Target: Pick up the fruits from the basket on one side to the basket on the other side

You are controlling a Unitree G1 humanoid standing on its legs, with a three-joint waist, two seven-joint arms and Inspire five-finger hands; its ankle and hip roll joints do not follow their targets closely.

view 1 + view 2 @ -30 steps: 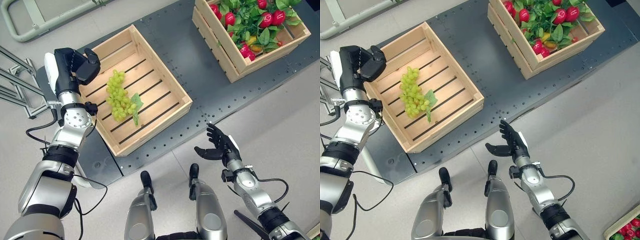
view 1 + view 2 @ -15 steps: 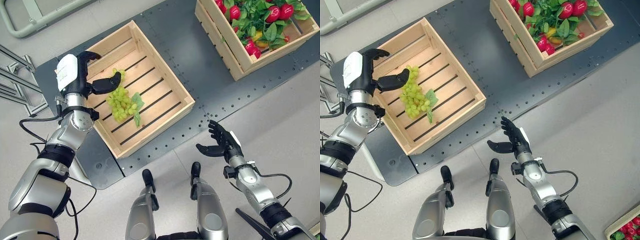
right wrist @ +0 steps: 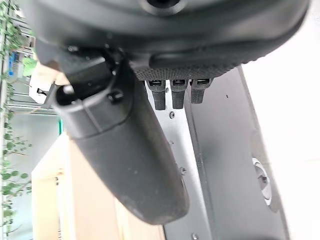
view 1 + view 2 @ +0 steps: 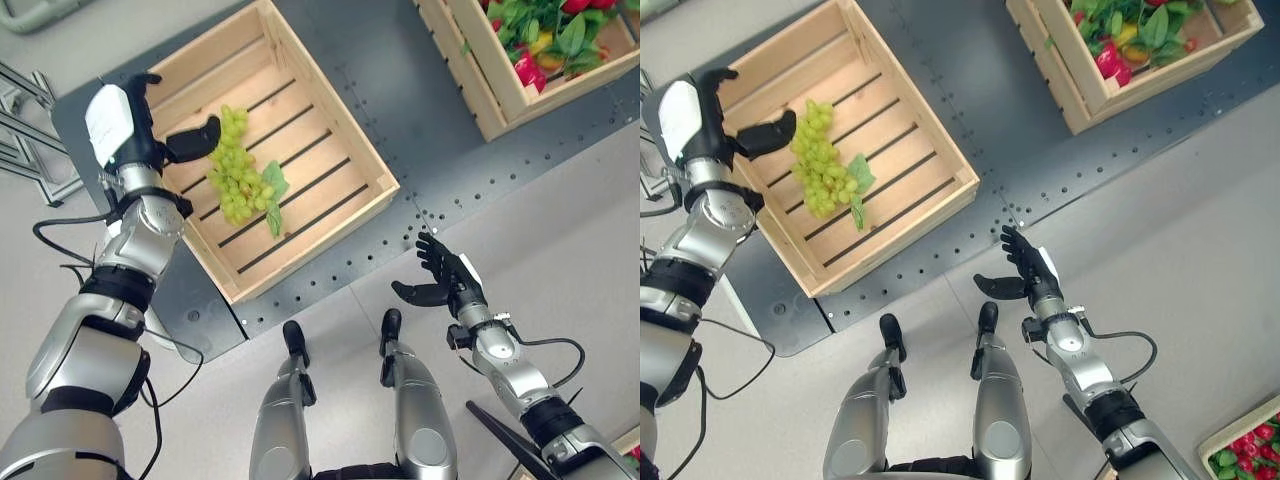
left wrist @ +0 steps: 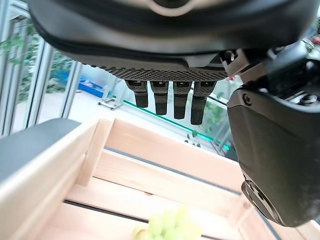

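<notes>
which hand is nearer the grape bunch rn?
Left. The left hand is open at the crate's edge, thumb almost at the grape bunch. The right hand hangs open off the platform, well away.

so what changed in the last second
The left hand opened from curled fingers and came in over the near crate, its thumb now by the grapes, holding nothing. The camera shifted, so the crates sit higher in view. The grapes lie where they were in the crate; the right hand stays open over the floor; the far crate keeps its fruit.
</notes>
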